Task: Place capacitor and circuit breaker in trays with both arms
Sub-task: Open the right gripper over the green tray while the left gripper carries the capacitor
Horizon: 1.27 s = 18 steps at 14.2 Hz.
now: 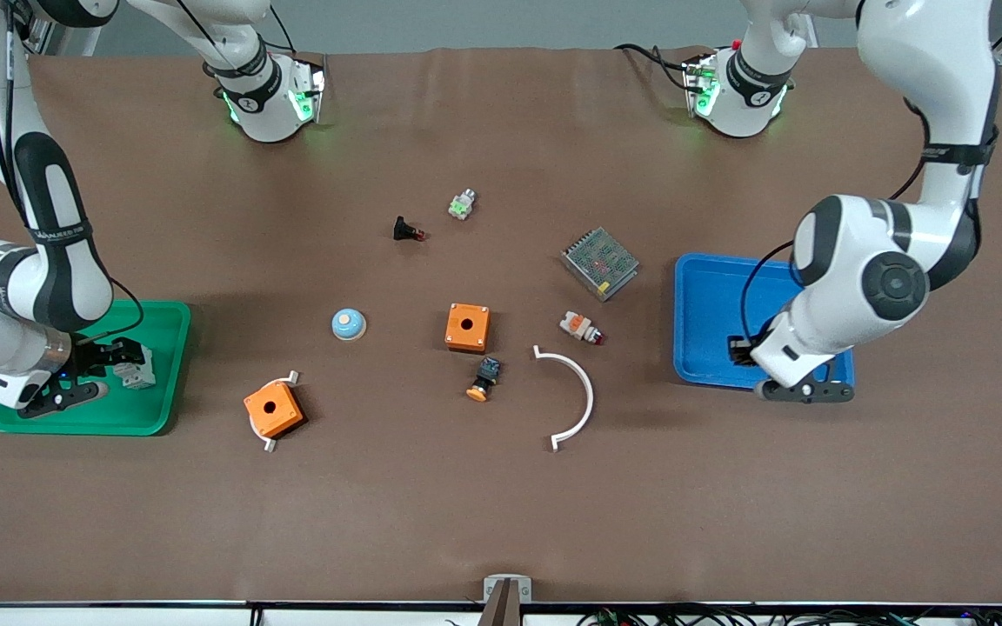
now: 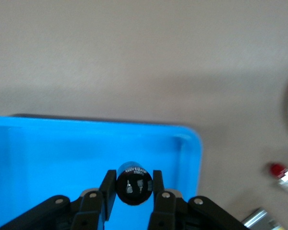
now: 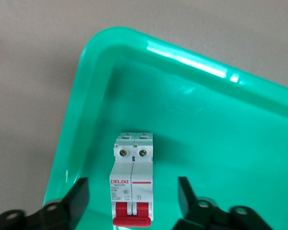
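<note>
My left gripper (image 2: 132,189) is shut on the capacitor (image 2: 133,181), a small dark cylinder with printed text. It holds it well above the blue tray (image 2: 48,158), near one corner. In the front view this gripper (image 1: 739,349) is high over the blue tray (image 1: 710,291) at the left arm's end. The circuit breaker (image 3: 132,184), white with red levers, lies flat in the green tray (image 3: 101,72). My right gripper (image 3: 132,199) is open around it, with both fingers clear of its sides. The front view shows that gripper (image 1: 110,361) and the breaker (image 1: 137,370) in the green tray (image 1: 166,326).
Loose parts lie mid-table: two orange boxes (image 1: 467,327) (image 1: 274,409), a white curved strip (image 1: 584,391), a meshed power supply (image 1: 599,263), a blue dome button (image 1: 349,324), an orange-capped button (image 1: 484,379), a white-orange part (image 1: 580,328) and a black red-tipped part (image 1: 406,230).
</note>
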Tool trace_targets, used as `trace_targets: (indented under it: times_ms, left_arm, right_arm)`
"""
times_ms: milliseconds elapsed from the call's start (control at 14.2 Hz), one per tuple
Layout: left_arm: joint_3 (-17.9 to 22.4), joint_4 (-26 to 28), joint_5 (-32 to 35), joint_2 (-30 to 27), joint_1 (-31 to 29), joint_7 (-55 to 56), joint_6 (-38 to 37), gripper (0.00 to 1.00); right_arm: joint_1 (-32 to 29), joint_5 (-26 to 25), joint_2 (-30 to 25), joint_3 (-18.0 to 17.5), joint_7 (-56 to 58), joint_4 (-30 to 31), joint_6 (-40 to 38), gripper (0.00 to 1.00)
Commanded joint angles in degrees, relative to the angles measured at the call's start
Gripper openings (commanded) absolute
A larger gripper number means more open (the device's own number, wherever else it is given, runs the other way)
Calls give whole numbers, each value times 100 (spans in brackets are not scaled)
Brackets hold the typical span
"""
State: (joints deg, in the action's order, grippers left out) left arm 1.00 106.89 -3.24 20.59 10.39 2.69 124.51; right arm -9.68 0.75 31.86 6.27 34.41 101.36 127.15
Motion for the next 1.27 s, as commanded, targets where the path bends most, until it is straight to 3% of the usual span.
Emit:
trace_targets:
  times_ms: [0, 281, 633, 773, 1055, 1125, 1195]
  left_arm:
    - [-65, 744, -10, -283, -90, -417, 459, 0]
    - [-56, 1456, -10, -161, -107, -637, 1347, 0]
    - [-56, 1616, -1, 50, -222, -673, 1559, 4]
    - [-56, 1598, -1, 112, -222, -935, 1559, 29]
    - [-56, 1528, -1, 86, -222, -981, 1550, 67]
    - [-56, 1458, -1, 34, -213, -946, 1498, 72]
    - [-56, 1414, -1, -45, -213, -928, 1480, 86]
  right_arm:
    - [70, 13, -416, -108, -196, -186, -697, 100]
    - [457, 31, -1004, -108, -1303, -662, -1902, 100]
    - [1063, 31, -2190, -108, -2568, -627, -2685, 100]
    - [1239, 31, -2648, -108, -2948, -601, -2949, 100]
    - [1319, 31, -3360, -108, -3080, -240, -2941, 100]
    - [1319, 31, -3431, -108, -3080, -231, -2994, 100]
    - [1319, 31, -3501, -99, -3089, -231, -3081, 100]
